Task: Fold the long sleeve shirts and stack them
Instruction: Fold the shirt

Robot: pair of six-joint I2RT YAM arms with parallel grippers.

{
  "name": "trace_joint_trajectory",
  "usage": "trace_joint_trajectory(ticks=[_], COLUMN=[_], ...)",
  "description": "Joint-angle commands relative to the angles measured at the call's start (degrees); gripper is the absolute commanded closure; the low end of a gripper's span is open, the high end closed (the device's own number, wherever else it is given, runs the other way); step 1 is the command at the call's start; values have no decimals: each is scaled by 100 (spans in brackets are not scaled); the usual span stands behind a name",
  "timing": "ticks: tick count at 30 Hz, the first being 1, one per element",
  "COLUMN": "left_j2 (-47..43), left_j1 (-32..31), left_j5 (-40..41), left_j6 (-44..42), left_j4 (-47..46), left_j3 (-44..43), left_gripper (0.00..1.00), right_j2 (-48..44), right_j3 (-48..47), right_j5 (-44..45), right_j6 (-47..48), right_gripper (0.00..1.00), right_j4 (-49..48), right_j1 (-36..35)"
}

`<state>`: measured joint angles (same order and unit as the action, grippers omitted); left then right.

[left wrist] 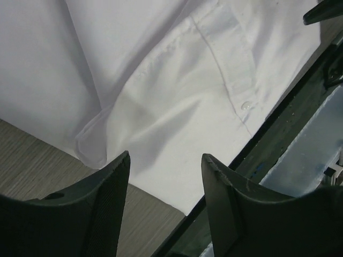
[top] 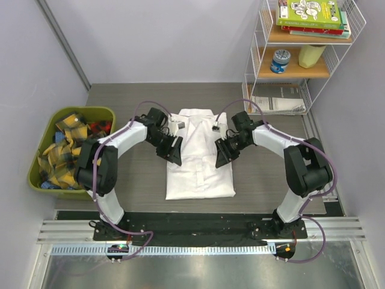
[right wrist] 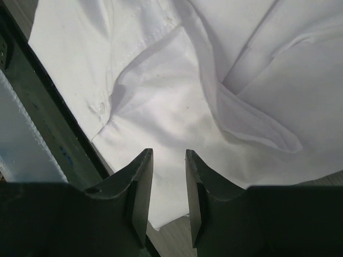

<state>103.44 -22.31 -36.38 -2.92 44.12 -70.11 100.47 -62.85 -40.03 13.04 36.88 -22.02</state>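
On the left side of the worktop (top: 120, 108), the left pincer (left wrist: 166, 160) hovers with jaws well apart and empty over the left edge of the long sleeve shirt (top: 201, 174), which lies flat in the middle as a narrow white rectangle, collar at the far end, sleeves folded in. Opposite, the right pincer (right wrist: 169, 155) hangs over the right edge, jaws narrowly parted, gripping nothing. The lengthwise folds look done; next, both must probably pinch one end and fold it crosswise.

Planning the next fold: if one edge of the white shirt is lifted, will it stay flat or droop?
It probably droops: the white shirt shows soft creases and loose folded layers. It looks thin, so likely light. Pushed, it would probably bunch rather than slide.
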Motion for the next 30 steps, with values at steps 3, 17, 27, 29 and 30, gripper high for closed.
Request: trace_joint_trajectory(ticks=[3,17,27,29,30], left_j2=[-18,696,-1299,-1537,-1520], left_j1=[86,806,692,692,684], left_j5=[-352,96,-1039,-521,-310], left_j6=[230,265,1100,1004,899], left_j4=[-466,-1151,-1387,-1616,-1669], left_j3=[-82,-723,671,831,858], left_gripper=[45,47,18,18,19], right_j2=[76,1011,-755,-827,-757], right_j3=[-157,-1096,96,186,133], right_j5=[-172,-136,-1061,-394,-191], right_j6=[-144,68,-1286,-1208,-1111], right_gripper=[65,67,44,40,40], right_j4=[-304,-191,-699,-946,-937], right_j1=[66,805,805,813,822])
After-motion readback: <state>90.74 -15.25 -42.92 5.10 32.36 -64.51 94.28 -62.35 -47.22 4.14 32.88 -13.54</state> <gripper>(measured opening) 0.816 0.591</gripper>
